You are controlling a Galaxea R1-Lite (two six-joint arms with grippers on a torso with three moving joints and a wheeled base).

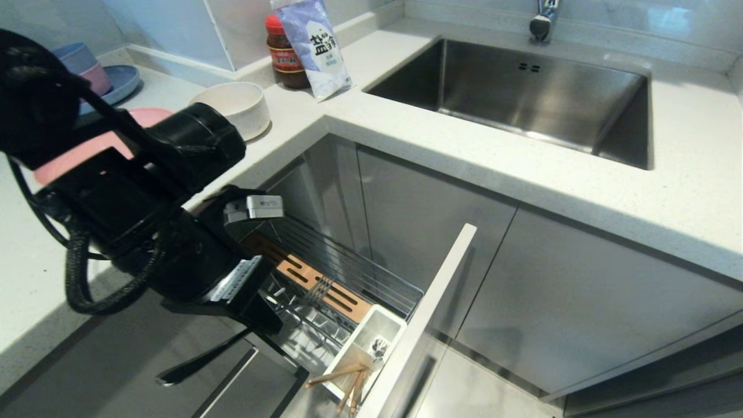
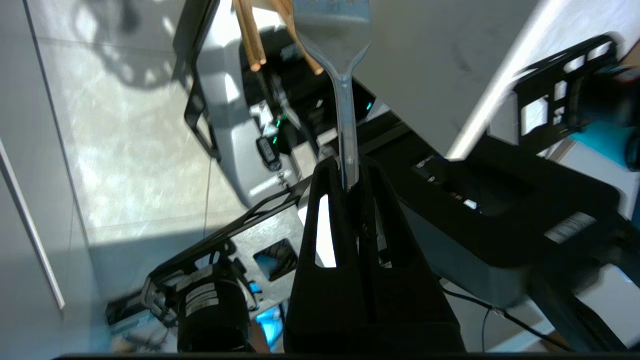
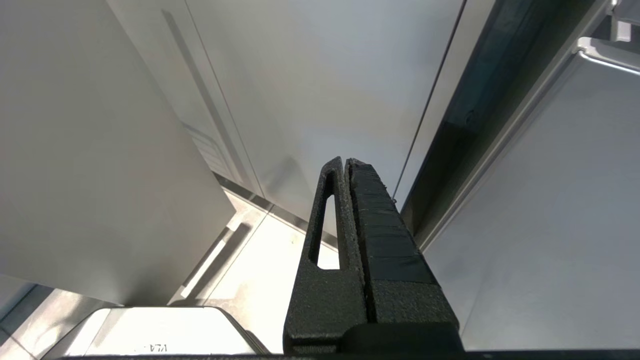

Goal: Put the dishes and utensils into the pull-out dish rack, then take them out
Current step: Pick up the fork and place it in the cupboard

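My left gripper (image 1: 278, 317) (image 2: 350, 167) hangs over the pull-out dish rack (image 1: 371, 273), shut on the handle of the silver fork (image 1: 318, 288) (image 2: 345, 100). The fork's tines point away from the fingers, over the slotted wood strip (image 1: 343, 299). The chopsticks (image 1: 343, 380) (image 2: 250, 35) lean out of the white cutlery cup (image 1: 364, 337) by the grey front panel (image 1: 432, 296). On the counter the off-white bowl (image 1: 238, 105) stands beside the pink plate (image 1: 87, 148), half hidden behind my left arm. My right gripper (image 3: 346, 162) is shut and empty, parked low by cabinet doors.
A steel sink (image 1: 540, 87) with a faucet (image 1: 543, 20) is set in the white counter (image 1: 580, 174) at the back right. A sauce jar (image 1: 283, 55) and salt bag (image 1: 316, 46) stand in the corner. A blue plate (image 1: 122, 81) with stacked bowls (image 1: 81, 64) sits far left.
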